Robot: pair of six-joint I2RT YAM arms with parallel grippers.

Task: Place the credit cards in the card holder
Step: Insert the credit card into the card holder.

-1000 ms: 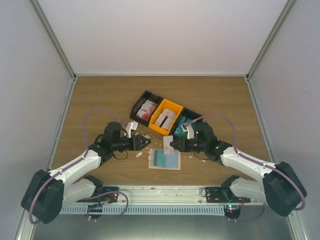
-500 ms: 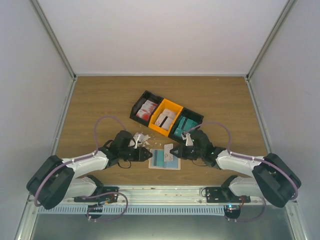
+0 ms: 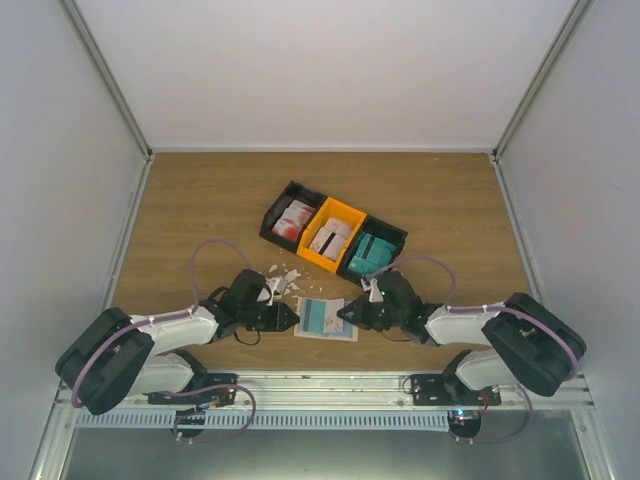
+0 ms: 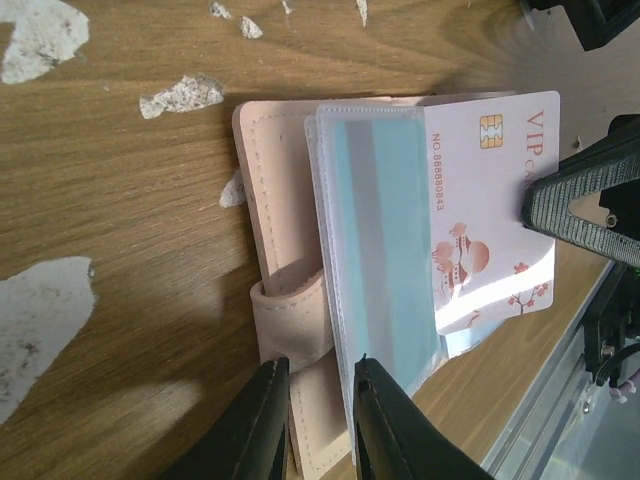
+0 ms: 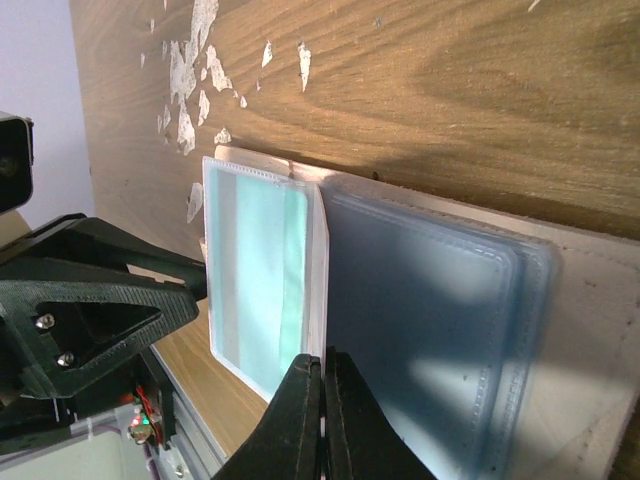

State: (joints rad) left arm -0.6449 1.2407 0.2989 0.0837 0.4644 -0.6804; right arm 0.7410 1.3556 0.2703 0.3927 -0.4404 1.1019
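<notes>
**Spotter:** Where is the card holder (image 3: pixel 325 318) right now?

**Me:** It lies open on the tabletop (image 3: pixel 200 200), close in front of the arm bases and between my two grippers. One teal card (image 4: pixel 385 250) already sits inside a clear sleeve (image 4: pixel 330 180).

**Spotter:** And the grippers?

**Me:** My right gripper (image 3: pixel 345 313) is pinched fully together on the outer edge of a pale pinkish credit card (image 4: pixel 490 200) with a chip. The card is held tilted, its inner edge meeting the sleeves. I can't tell whether it has entered a pocket. My left gripper (image 4: pixel 318 365) is low at the holder's opposite side. Its jaws are a narrow slit apart with the tan cover's edge between them. I can't tell whether they are biting on it.

**Spotter:** How would you finish the step?

**Me:** I'd pin the tan cover firmly with the left so the holder can't skate across the wood. Then I'd push the card in flat and square to the pocket mouth, slowly. If it stays tilted, I think the corner will catch on the plastic and buckle the sleeve. I'd let go only once most of the card is inside.
</notes>
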